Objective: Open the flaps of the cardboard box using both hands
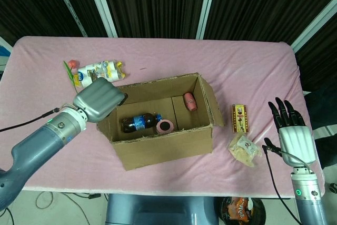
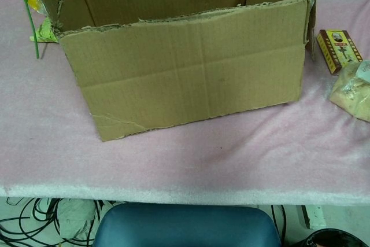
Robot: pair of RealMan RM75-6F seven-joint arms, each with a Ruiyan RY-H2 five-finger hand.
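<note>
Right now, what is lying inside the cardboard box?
Inside the cardboard box lie a dark bottle, a pink roll and a red can. The near wall hides part of the floor, and the chest view shows no contents.

The tabletop (image 1: 247, 67) is covered by a pink, slightly fuzzy cloth reaching all visible edges. Behind it hangs a dark pleated curtain (image 1: 152, 3), crossed by slanted white frame bars (image 1: 102, 3). Below the front edge stands a blue-grey chair back (image 2: 185, 227). Black cables (image 2: 34, 224) lie on the floor at lower left. Lighting is even.
</note>
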